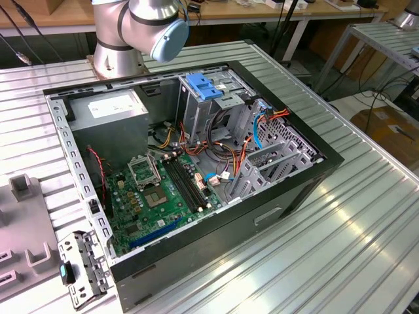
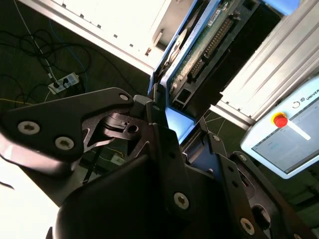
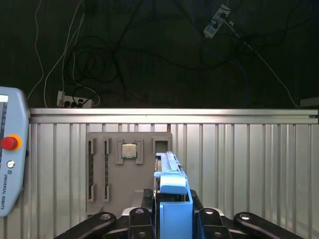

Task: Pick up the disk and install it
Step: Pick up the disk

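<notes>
Exterior view, from its left: a grey fixture tray (image 1: 26, 242) lies on the ribbed metal table (image 1: 353, 248), partly cut off by the picture's edge, with a small metal bracket (image 1: 82, 278) just beside the near left corner of the open computer case (image 1: 327, 160). Inside the case sit a grey power supply (image 1: 108, 108) at the far left, a green motherboard (image 1: 157, 196) nearer, then a metal drive cage (image 1: 213, 111) topped by a blue latch (image 1: 203, 88), and a tangle of coloured cables (image 1: 262, 121) to its right. The arm (image 1: 141, 26) stands behind the case, its upper part out of frame. In the first wrist view the gripper (image 3: 173, 215) is clamped on the disk (image 3: 172, 196), black fingers (image 3: 139, 216) pressing both sides of its blue carrier; the disk stands on edge, so its label side is hidden. Behind it are the table, the tray holding a chip (image 3: 129, 150), and a teach pendant (image 3: 10, 154) cut off at the edge. How high the disk hangs cannot be told. The second wrist view shows the disk's circuit-board face (image 2: 204, 40).
</notes>
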### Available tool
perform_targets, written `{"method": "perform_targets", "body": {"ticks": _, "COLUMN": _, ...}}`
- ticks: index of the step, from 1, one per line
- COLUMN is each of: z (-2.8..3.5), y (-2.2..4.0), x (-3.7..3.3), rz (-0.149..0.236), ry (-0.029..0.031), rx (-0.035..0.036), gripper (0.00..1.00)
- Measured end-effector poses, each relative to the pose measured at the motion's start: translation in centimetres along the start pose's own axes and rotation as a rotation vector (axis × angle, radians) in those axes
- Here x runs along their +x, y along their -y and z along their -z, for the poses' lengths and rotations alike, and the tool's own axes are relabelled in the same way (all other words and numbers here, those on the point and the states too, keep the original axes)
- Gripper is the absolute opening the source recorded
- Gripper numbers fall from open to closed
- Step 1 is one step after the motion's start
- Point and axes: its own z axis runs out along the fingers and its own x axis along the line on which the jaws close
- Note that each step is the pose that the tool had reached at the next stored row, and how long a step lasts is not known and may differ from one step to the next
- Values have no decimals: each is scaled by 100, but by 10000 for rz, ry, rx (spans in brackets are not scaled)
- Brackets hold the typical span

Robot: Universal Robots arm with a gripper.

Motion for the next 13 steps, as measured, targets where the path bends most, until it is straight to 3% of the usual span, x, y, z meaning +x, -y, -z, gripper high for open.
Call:
{"method": "perform_targets", "body": {"ticks": 6, "z": 2, "y": 0, "x": 0, "rz": 0, "ry": 0, "rx": 0, "gripper": 37}}
{"method": "perform_targets", "body": {"ticks": 13, "z": 4, "y": 47, "x": 1, "rz": 0, "ry": 0, "rx": -1, "gripper": 37}}
